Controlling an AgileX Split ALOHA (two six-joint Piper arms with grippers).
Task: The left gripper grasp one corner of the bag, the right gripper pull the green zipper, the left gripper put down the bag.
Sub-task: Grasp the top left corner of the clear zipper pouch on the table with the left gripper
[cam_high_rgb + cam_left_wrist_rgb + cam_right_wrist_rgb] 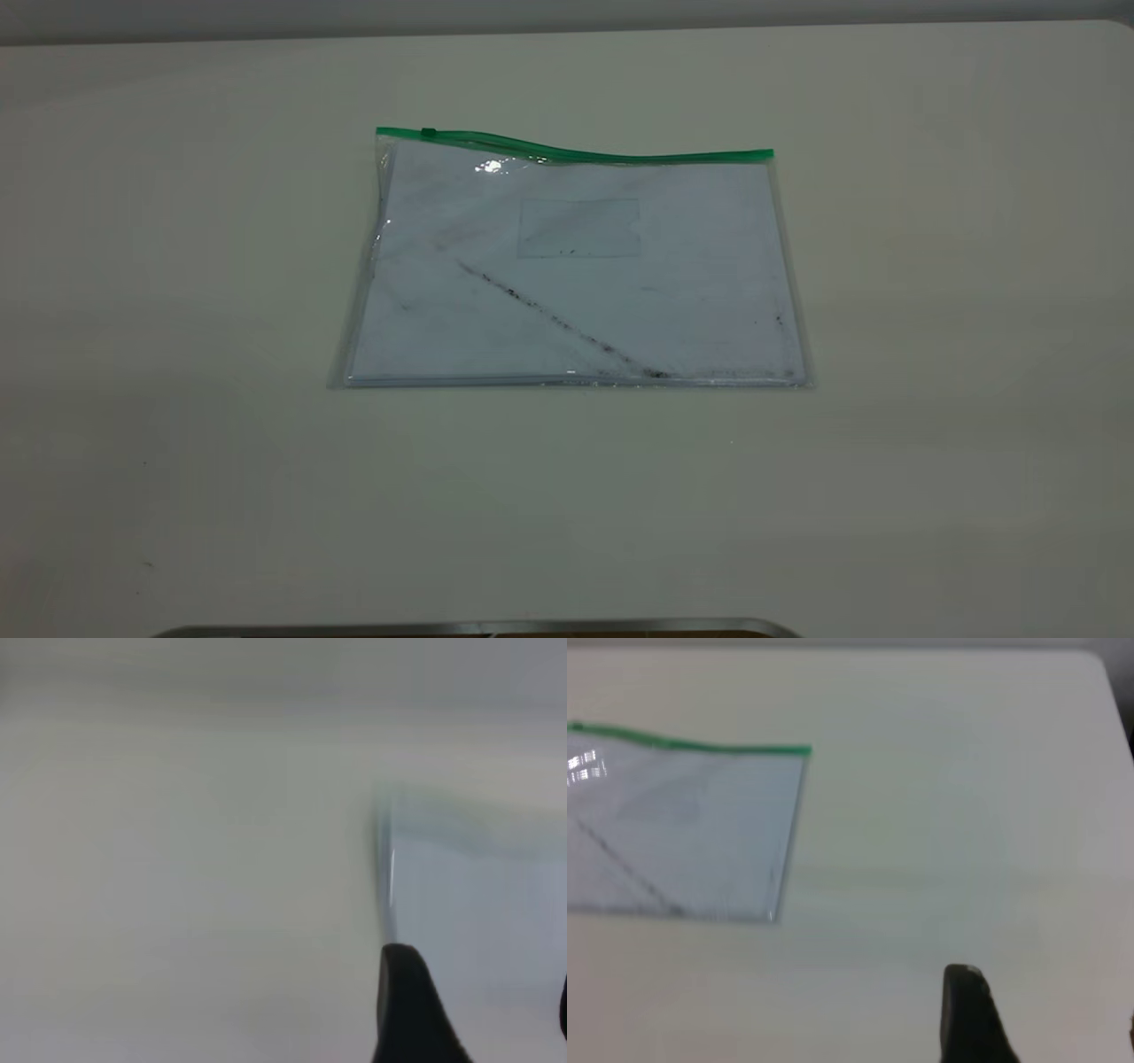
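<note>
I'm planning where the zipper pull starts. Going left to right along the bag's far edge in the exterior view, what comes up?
Bag's far-left corner → slider tab → raised wavy stretch of the green zipper → flat stretch → far-right corner.

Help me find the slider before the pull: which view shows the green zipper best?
The exterior view: the green zipper runs whole along the bag's far edge, slider near its left end. The right wrist view shows only one end, with the slider at the picture's left edge; the left wrist view only a blurred greenish edge.
</note>
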